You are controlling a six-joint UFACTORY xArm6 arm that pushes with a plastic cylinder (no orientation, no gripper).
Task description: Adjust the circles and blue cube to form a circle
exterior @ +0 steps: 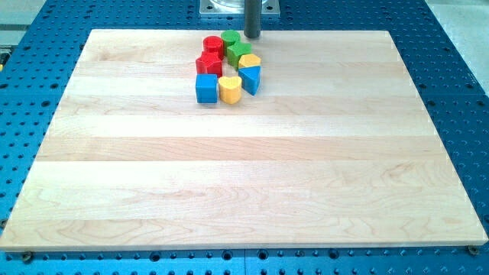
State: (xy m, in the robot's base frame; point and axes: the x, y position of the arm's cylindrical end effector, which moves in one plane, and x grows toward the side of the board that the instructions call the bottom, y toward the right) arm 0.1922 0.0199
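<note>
The rod's tip (251,36) holds nothing, resting just right of the green circle (231,37) at the board's top edge; red circle (212,44) and blue cube (206,88) already sit in a tight, nearly closed ring, needing small nudges

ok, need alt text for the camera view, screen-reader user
Eight small coloured blocks sit bunched near the top edge of a wooden board: a red cylinder, green cylinder, a red block, a green block, two yellow blocks, a blue cube and a blue block. My tip stands just right of the green cylinder.
</note>
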